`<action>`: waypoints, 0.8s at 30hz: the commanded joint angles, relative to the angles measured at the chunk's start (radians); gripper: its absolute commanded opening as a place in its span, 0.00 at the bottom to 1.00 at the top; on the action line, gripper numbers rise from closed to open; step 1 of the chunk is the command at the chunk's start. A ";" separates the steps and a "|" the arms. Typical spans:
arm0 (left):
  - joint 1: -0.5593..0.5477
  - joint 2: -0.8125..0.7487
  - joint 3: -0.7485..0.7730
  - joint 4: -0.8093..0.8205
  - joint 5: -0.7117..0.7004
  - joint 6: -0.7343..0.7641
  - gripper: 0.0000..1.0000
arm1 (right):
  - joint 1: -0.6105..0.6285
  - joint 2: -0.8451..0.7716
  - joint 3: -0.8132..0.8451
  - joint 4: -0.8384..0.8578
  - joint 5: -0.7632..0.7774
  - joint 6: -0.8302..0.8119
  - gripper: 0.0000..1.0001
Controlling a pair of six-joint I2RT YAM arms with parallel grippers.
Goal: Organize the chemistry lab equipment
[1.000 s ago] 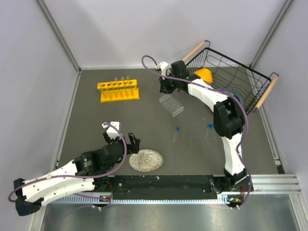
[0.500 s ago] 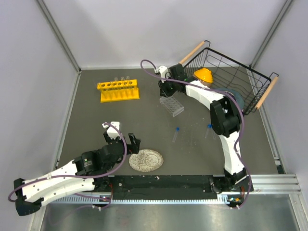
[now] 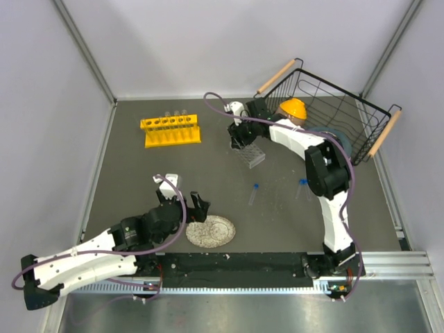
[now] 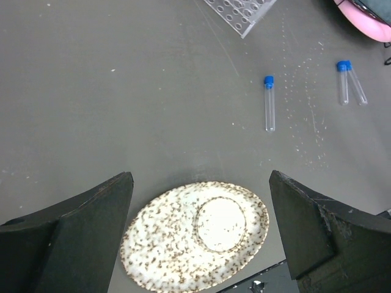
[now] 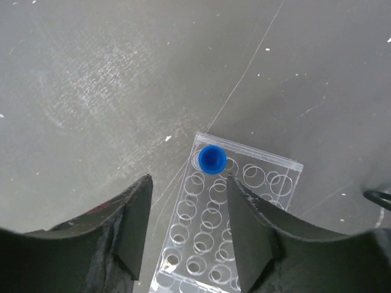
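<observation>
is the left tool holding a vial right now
No, the left tool is wide open with nothing in its gap; only the speckled plate lies below it.

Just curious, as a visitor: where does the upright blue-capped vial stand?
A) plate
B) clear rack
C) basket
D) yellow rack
B: the right wrist view shows the vial upright in a corner hole of the clear rack.
</observation>
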 commanded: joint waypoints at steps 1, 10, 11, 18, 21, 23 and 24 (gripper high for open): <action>0.006 0.038 0.007 0.105 0.070 0.000 0.99 | 0.012 -0.146 -0.004 0.025 -0.021 -0.010 0.54; 0.013 0.129 0.030 0.171 0.151 -0.018 0.99 | 0.012 -0.311 -0.090 -0.015 -0.061 -0.062 0.77; 0.016 0.138 0.036 0.183 0.174 -0.020 0.99 | 0.012 -0.328 -0.111 -0.026 -0.079 -0.073 0.80; 0.069 0.299 0.099 0.215 0.306 -0.017 0.99 | -0.007 -0.564 -0.271 -0.088 -0.168 -0.102 0.99; 0.107 0.377 0.130 0.232 0.364 -0.015 0.99 | -0.030 -0.683 -0.357 -0.107 -0.222 -0.095 0.99; 0.130 0.416 0.151 0.238 0.413 -0.012 0.99 | -0.050 -0.765 -0.436 -0.107 -0.265 -0.086 0.99; 0.136 0.457 0.159 0.247 0.427 -0.010 0.99 | -0.068 -0.788 -0.464 -0.104 -0.280 -0.079 0.99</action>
